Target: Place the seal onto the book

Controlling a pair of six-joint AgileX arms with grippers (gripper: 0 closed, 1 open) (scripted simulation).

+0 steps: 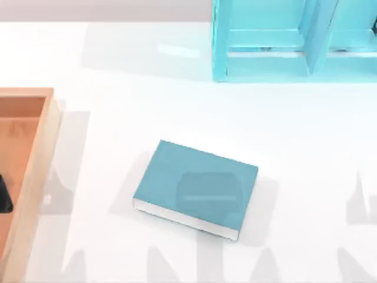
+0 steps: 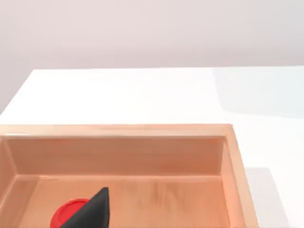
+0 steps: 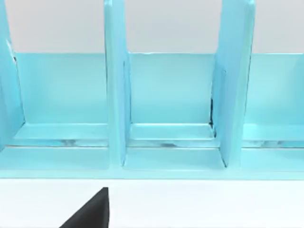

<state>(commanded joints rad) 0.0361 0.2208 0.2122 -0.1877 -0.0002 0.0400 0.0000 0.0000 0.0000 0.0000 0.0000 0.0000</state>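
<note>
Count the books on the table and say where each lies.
1. The book lies flat near the table's middle, between the wooden tray at left and the cyan shelf unit at the far side.

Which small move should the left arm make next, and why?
Probably lower the left gripper onto the seal and close the jaws on its red knob. The seal sits inside the wooden tray at the table's left, directly below that gripper, while the book lies flat mid-table with its cover bare.
</note>
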